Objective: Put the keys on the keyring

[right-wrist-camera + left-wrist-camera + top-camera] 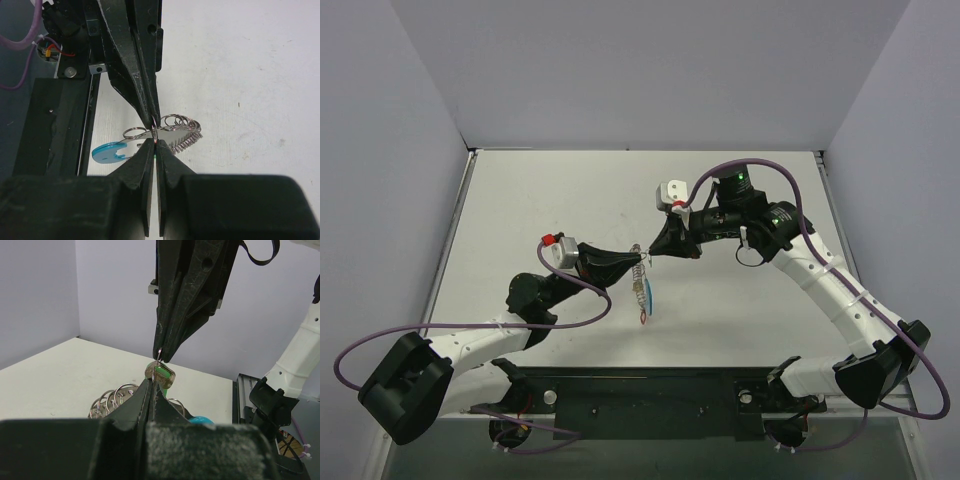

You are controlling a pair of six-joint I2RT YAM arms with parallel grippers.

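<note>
Plainly, you had both end effectors pinched shut on the keyring (641, 277), tip to tip near the middle of the table (550, 190). Your left end effector (636, 255) came in from the left and your right end effector (650, 253) from the right, the two almost touching. The keyring showed as a bunch of silvery wire coils trailing toward the near edge, with a flat light-blue tag (110, 152) on it. A green key (161, 373) sat right at your left fingertips, just under the right tips, which nipped a thin wire loop. The table was off-white and faintly speckled, with a black rail (650, 400) along its near edge and plain pale walls (640, 70) around it.
</note>
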